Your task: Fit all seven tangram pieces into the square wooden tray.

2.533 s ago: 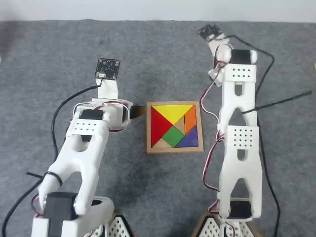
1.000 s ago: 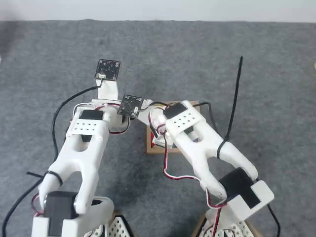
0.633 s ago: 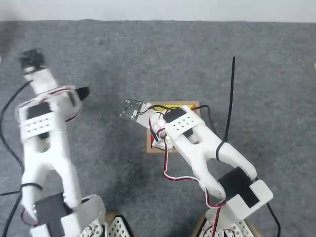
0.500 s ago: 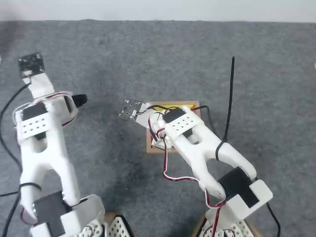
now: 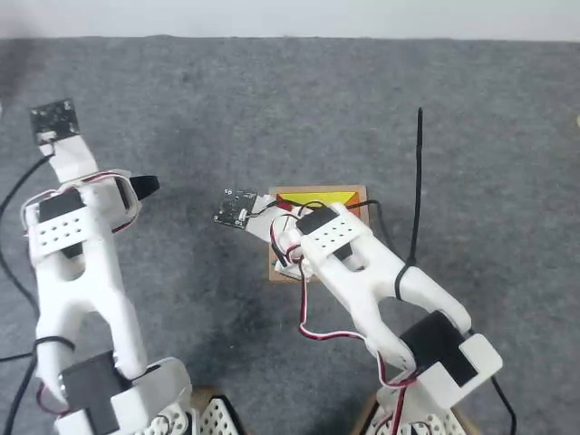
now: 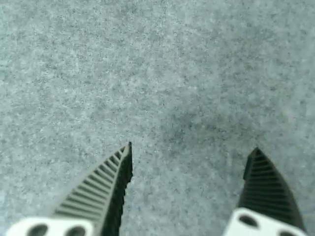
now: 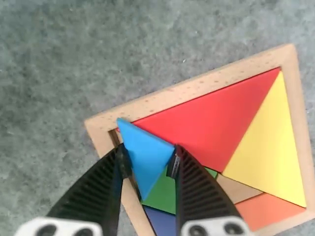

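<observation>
Grey felt worktop [image 5: 272, 100]. The right hand [image 7: 147, 162] pinches a blue wooden triangle [image 7: 142, 145] over the 7 o'clock corner of the square wooden tray [image 7: 197, 90]. The left hand [image 6: 192, 147] gapes wide, well apart at the tray's 9 o'clock.

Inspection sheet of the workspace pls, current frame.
Surface: grey carpet, bare around the arms.
Job's things: square wooden tray holds the red triangle, yellow triangle, green piece and orange piece. The blue triangle is at the tray's corner, and I cannot tell whether it is seated.
Clutter: nothing seen.
Hands: the right hand is shut on the blue triangle over the tray. The left hand is open over bare carpet, away from the tray.
Cables: a black cable rises beside the tray, and red and white wires loop off the right arm.
Surroundings: pale strip beyond the carpet's far edge.
</observation>
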`<action>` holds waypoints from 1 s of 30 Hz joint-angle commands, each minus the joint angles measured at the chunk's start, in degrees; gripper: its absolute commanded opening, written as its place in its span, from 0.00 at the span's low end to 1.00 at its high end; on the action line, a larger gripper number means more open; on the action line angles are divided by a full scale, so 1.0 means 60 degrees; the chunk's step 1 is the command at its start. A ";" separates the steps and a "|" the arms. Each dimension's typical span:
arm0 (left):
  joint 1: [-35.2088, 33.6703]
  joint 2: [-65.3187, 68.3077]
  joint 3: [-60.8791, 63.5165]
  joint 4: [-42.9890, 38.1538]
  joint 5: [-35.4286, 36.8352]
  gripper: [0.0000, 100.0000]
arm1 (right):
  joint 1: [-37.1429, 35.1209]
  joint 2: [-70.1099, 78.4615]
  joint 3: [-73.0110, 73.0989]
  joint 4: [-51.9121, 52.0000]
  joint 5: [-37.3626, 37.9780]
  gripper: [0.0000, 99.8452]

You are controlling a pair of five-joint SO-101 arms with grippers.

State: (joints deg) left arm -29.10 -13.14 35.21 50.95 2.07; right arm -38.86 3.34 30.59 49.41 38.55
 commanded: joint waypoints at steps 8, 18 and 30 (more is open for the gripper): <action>-0.0059 -0.0059 -0.0125 0.0029 -0.0103 0.35 | -0.0022 -0.0344 0.0015 0.0462 0.0498 0.01; -0.0059 -0.0059 -0.0125 0.0000 -0.0103 0.35 | -0.0051 -0.0374 0.0000 0.0476 0.0513 0.17; -0.0059 -0.0059 -0.0125 0.0000 -0.0117 0.35 | -0.0081 -0.0476 -0.0103 0.0476 0.0484 0.25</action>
State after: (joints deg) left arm -29.10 -13.14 35.21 50.95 1.89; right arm -39.12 2.81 30.68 52.04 40.75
